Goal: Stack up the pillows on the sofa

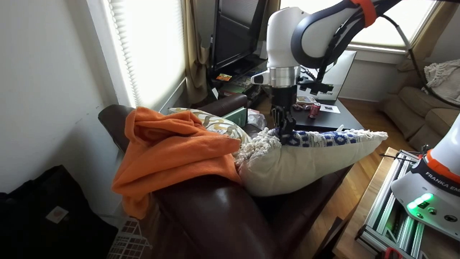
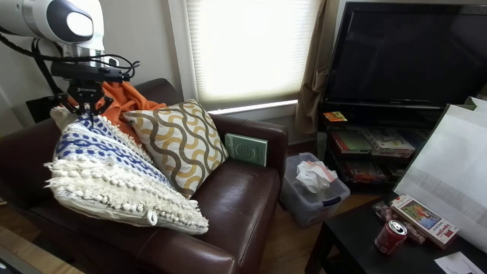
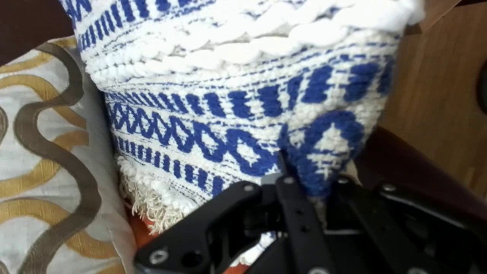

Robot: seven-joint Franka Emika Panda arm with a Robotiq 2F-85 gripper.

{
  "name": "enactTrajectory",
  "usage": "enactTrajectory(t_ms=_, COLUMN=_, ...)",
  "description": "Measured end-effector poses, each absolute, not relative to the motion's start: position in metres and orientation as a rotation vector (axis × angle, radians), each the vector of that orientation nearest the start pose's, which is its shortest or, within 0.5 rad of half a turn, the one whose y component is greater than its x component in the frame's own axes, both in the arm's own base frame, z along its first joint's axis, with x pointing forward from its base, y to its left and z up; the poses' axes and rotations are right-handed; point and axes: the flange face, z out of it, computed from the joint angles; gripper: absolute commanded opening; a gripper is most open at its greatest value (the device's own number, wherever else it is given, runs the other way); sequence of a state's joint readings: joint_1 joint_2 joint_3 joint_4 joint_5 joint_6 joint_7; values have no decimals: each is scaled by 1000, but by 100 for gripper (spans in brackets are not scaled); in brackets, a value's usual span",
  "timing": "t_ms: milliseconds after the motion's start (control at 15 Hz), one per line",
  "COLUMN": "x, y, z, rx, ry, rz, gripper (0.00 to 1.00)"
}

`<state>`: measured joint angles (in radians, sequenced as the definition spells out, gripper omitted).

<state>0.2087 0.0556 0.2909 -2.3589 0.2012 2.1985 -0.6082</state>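
A blue-and-white fringed pillow (image 1: 309,165) (image 2: 110,167) (image 3: 213,95) stands tilted on the dark brown leather sofa (image 1: 215,212) (image 2: 243,205). Its upper edge is at my gripper, and its lower corner slopes down over the seat and armrest. My gripper (image 1: 285,136) (image 2: 88,114) (image 3: 312,180) points down, with the pillow's edge pinched between its fingers. The right finger is partly hidden by dark shadow in the wrist view. A pillow with brown and yellow wavy lines (image 1: 219,124) (image 2: 179,142) (image 3: 49,160) leans on the sofa back, beside the fringed pillow.
An orange blanket (image 1: 176,154) (image 2: 123,95) drapes over the sofa back. A green book (image 1: 236,117) (image 2: 246,149) leans at the far armrest. A plastic bin (image 2: 304,205) stands beyond it. A black table (image 1: 323,117) (image 2: 350,243) holds a red can (image 1: 314,110) (image 2: 390,237).
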Motion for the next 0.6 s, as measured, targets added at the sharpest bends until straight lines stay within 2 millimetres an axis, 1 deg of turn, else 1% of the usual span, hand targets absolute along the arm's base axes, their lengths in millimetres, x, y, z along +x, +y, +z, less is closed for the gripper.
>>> enactTrajectory(t_ms=133, x=406, y=236, z=316, rx=-2608, ry=-1410, rz=232, gripper=3)
enactTrajectory(t_ms=267, x=399, y=229, z=344, rx=-2636, ry=-1402, rz=142, gripper=3)
enactTrajectory(t_ms=600, x=384, y=195, z=418, rx=-2721, ry=-1286, rz=-109, gripper=3)
